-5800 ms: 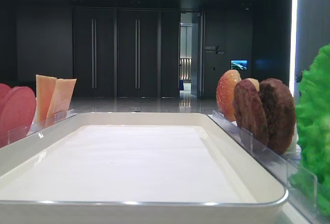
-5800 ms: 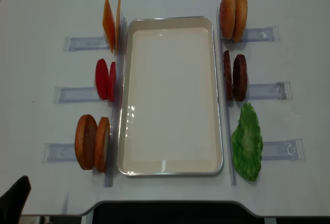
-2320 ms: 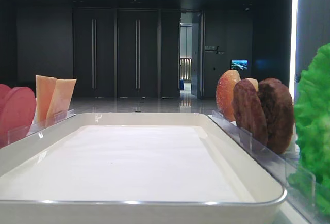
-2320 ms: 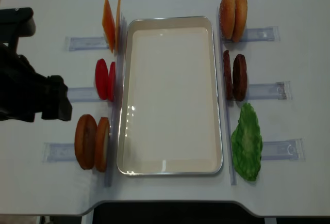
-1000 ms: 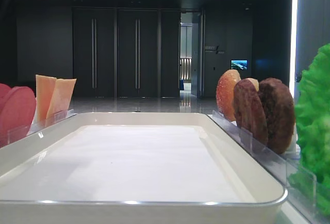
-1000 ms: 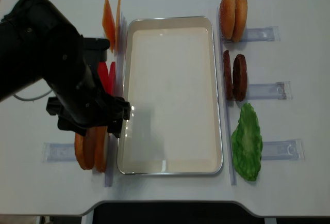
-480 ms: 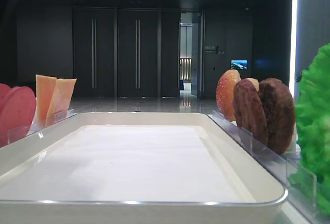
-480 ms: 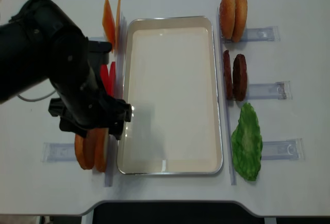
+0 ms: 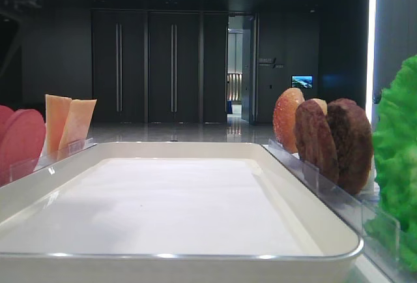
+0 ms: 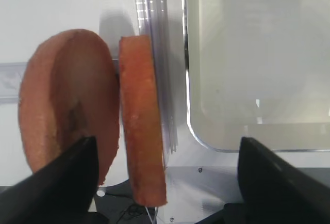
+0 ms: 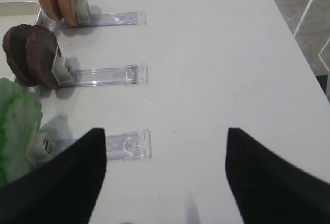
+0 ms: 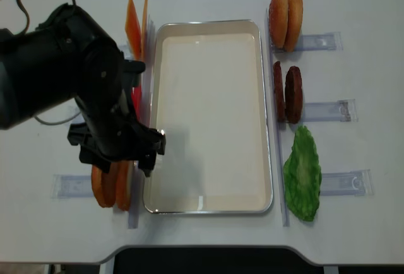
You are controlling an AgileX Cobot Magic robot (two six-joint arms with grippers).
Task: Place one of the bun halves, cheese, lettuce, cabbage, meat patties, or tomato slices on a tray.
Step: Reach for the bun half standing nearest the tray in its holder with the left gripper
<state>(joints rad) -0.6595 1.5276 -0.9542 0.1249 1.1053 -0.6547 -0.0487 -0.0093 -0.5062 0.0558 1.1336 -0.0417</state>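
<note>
The left gripper [image 10: 164, 154] hangs with its fingers spread wide above the two bun halves [image 10: 142, 121] standing on edge in a clear holder, gripping nothing. Just to its right lies the white tray [image 12: 268, 129], bare inside, its rounded corner close beside the nearer bun. Beyond the gripper, farther along the tray's left side, the tomato slices [image 9: 19, 143] and cheese [image 12: 134, 28] stand upright in their own holders. Across the tray, another bun pair [image 12: 285, 20], the meat patties [image 12: 293, 95] and the lettuce [image 12: 303, 174] line its right side. The right gripper [image 11: 165, 172] hovers spread apart over the white surface [image 11: 216, 69], the lettuce holder strip [image 11: 126, 146] just ahead of it.
</note>
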